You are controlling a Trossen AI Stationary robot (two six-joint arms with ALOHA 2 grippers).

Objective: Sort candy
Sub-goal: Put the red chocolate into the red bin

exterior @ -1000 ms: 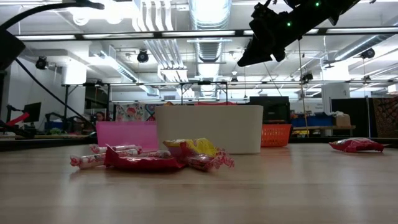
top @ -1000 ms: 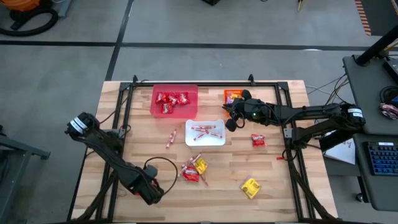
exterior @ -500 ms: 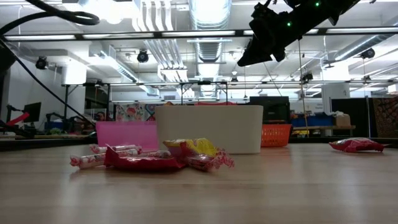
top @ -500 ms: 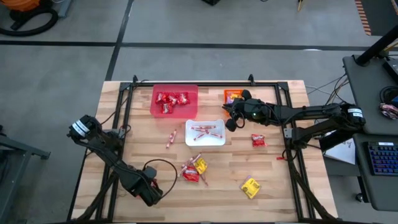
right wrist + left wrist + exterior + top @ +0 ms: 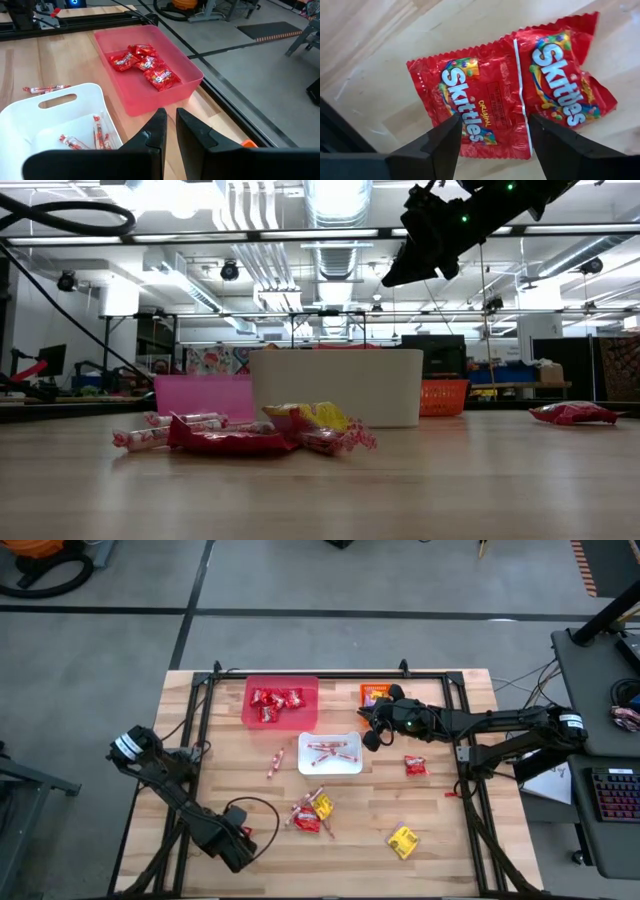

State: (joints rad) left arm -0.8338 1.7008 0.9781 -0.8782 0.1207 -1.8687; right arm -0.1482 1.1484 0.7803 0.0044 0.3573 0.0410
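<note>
Two shiny red candy packets (image 5: 485, 105) lie flat side by side on the wood near the table's front left. My left gripper (image 5: 492, 125) hangs over them, pointing down and open, with a finger above each packet. In the high view my left gripper (image 5: 236, 845) covers them. My right gripper (image 5: 370, 737) hangs shut and empty, high between the white bin (image 5: 330, 766) and the orange bin (image 5: 374, 694). A small candy pile (image 5: 310, 813) of red, yellow and stick sweets lies mid-table.
The pink-red bin (image 5: 281, 718) holds several red packets and the white bin holds sticks. A loose stick (image 5: 275, 764), a red packet (image 5: 415, 766) and a yellow packet (image 5: 403, 841) lie on the table. Black frame rails run along the table's sides and back.
My left gripper has sunk a little and shifted slightly toward the table's left edge, staying open. The right arm has kept still.
</note>
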